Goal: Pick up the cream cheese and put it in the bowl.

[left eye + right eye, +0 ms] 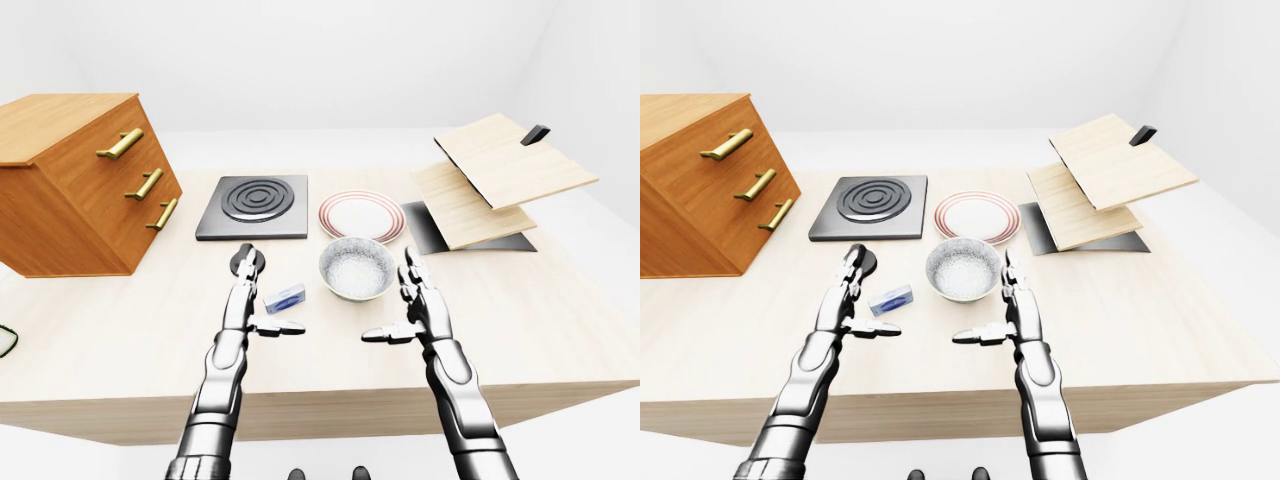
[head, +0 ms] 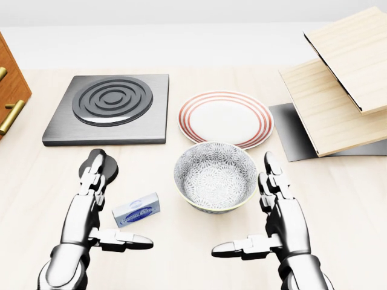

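The cream cheese (image 2: 136,209) is a small blue and white box lying flat on the light wooden table, left of the bowl. The patterned grey bowl (image 2: 215,175) stands upright and holds nothing, just below the striped plate. My left hand (image 2: 112,208) is open, its fingers along the box's left side and its thumb below it, not touching. My right hand (image 2: 254,211) is open too, at the bowl's lower right, with its thumb pointing left.
A red-striped plate (image 2: 225,118) lies above the bowl. A dark stove plate (image 2: 109,107) sits at upper left, with a black knob (image 2: 107,167) below it behind my left fingers. A wooden drawer cabinet (image 1: 75,180) stands far left. Tilted wooden boards (image 2: 338,84) rest at right.
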Tool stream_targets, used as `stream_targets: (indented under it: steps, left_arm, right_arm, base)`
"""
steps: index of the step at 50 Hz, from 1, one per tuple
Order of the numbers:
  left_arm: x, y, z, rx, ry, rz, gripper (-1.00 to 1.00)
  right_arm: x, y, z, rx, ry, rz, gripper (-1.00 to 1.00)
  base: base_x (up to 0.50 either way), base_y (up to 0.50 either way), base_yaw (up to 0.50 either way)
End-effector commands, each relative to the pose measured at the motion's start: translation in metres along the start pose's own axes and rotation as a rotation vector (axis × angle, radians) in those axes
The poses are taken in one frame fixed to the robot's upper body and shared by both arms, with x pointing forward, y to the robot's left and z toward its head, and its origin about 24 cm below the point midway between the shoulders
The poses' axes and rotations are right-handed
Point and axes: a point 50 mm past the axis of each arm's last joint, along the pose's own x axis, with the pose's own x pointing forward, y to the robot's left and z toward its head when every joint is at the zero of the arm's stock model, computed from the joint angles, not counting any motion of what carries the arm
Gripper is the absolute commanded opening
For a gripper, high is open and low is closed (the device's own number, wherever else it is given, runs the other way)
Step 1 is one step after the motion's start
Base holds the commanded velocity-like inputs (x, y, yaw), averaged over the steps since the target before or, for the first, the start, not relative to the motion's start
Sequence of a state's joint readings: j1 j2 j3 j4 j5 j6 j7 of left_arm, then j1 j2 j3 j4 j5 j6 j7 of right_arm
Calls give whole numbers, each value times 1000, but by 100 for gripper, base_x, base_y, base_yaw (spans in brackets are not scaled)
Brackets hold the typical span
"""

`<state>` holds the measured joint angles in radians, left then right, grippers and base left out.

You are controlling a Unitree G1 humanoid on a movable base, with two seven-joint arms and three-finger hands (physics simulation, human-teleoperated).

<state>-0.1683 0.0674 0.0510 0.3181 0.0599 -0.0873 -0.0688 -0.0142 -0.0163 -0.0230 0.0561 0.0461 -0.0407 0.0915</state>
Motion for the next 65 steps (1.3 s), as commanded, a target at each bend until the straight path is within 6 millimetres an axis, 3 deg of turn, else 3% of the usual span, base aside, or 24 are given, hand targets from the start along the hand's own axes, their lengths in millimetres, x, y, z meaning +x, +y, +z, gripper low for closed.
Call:
stream_targets:
  steps: [1,13,37,38,39,65]
  left_arm:
    - [28,6,-23,135,170,12,100]
    - [28,5,-38,153,251,23,100]
    - [29,5,-55,186,361,47,100]
    - [28,5,-56,173,362,45,68]
    - [28,6,-56,161,364,53,-100]
    - [39,10,-33,8,262,68,-100]
  right_arm:
    - [-3,3,2,-1,-14,30,100]
    - [-7,7,11,24,-39,61,100]
    - [-6,12,8,35,-35,88,100]
    - [-6,11,8,36,-34,89,100]
    - [-7,11,8,38,-34,90,100]
    - [-7,10,2,99,-5,111,100]
  base:
    - [0,0,0]
    - [0,0,0]
    - [0,0,0]
    - [0,0,0]
    - [0,0,0]
    - [0,0,0]
